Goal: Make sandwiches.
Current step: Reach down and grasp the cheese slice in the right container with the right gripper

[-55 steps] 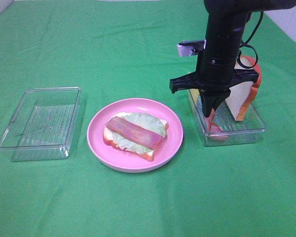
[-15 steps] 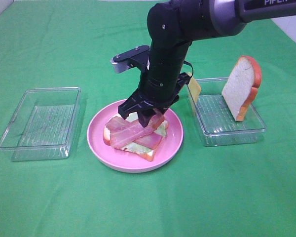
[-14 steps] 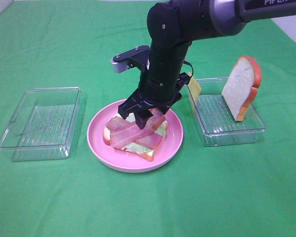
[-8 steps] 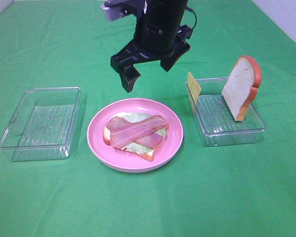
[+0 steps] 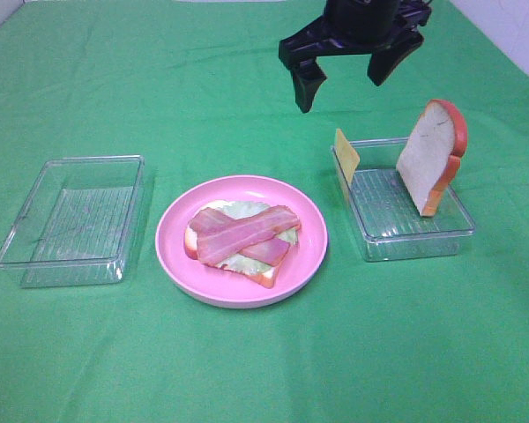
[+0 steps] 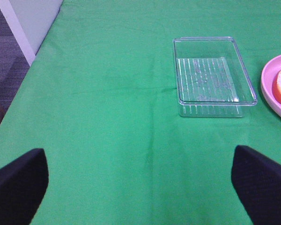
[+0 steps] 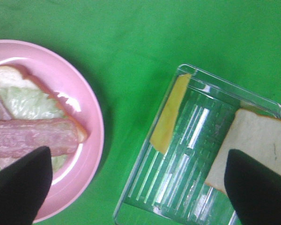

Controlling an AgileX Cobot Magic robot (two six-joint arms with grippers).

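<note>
Sandwich stack (image 5: 240, 242) sits open-faced on the round pink plate (image 5: 310, 248), near the middle of the green worktop (image 5: 247, 370). We see a bottom bread slice (image 5: 263, 275), a pale green lettuce leaf (image 5: 244, 210) on it, and two bacon strips (image 5: 247, 231) crossed on top, one lying over the other. We log the right gripper (image 5: 342, 86) high up, behind the plate, jaws spread wide, gripping nothing and touching nothing. Just beside the plate on that side we mark the right clear tray (image 5: 414, 248). In it the yellow cheese square (image 5: 345, 156) stands on edge against the wall nearest the plate. The second bread slice (image 5: 428, 159), white with orange-brown crust, stands upright at the opposite end, tilted against the far corner. The right wrist view agrees: cheese along one tray wall, bread at the other end, bacon and lettuce on the plate off to the side. On the other side of the plate, a little apart from it, we mark the left clear tray (image 5: 70, 264). The left gripper (image 6: 140, 187) does not show in the high view. In its wrist view we see its two dark fingers (image 6: 18, 185) far apart at the frame corners, with nothing held, over bare green cloth and well short of that tray.
</note>
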